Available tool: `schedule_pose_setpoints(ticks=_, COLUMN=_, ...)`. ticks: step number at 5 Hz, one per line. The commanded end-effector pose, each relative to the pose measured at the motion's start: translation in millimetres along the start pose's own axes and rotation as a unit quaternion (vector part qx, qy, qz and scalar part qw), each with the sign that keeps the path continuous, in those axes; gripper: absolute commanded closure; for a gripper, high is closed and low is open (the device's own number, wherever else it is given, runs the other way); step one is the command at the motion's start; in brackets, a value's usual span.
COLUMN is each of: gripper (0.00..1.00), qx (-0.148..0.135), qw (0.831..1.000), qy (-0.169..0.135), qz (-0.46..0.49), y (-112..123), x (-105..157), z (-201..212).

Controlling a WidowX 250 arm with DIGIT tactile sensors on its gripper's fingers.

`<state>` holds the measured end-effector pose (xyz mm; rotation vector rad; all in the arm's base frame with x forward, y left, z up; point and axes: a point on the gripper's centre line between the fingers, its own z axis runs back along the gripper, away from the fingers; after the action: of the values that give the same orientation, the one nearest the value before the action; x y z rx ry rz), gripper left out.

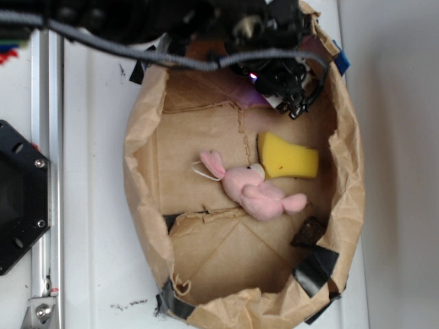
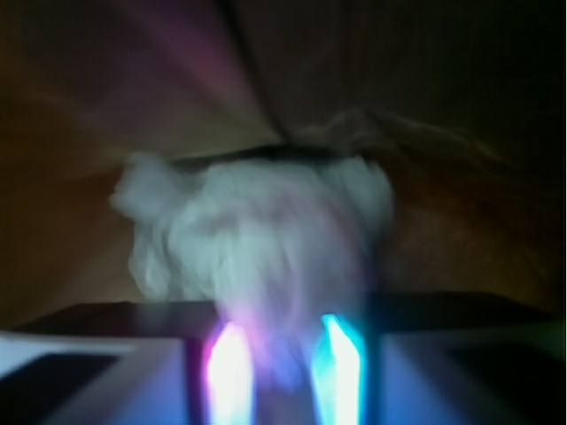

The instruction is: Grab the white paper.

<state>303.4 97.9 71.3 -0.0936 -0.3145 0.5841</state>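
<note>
A shallow tub walled with crumpled brown paper (image 1: 140,178) and patched at its corners with black tape sits on a white desk (image 1: 96,205), beside a silver aluminium rail (image 1: 46,171) that runs along the desk's left side. Inside the tub, a small pink plush bunny (image 1: 257,193) lies on its side near the middle of the brown floor, its head touching the lower left corner of a yellow wedge-shaped sponge (image 1: 288,159). A small dark brown lump (image 1: 309,233) rests against the right wall near a strip of black tape. The black robot arm with its braided grey cable (image 1: 171,58) reaches in over the far edge of the tub, and the end effector (image 1: 291,86) hangs at the back right corner, above and apart from the sponge. In the exterior view the off-white crumpled wad of paper is hidden beneath the arm. The wrist view, though blurred, shows that white paper wad (image 2: 257,235) filling the middle of the frame, directly ahead of the end effector and very close to it, with the brown wall behind. Two glowing strips, one pink-white and one cyan, rise at the bottom edge just below the wad. Whether the end effector is released or clenched on the paper cannot be told from either view.
</note>
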Motion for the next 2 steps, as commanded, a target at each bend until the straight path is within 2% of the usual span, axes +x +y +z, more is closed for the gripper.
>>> schedule_pose_setpoints(ticks=1, gripper=1.00, qx=-0.065, qw=0.995, qy=0.000, qz=-0.070, y=-46, x=-14, z=76)
schedule_pose_setpoints(ticks=2, gripper=1.00, qx=-0.082, qw=0.988, qy=0.050, qz=-0.124, y=-66, x=-30, z=103)
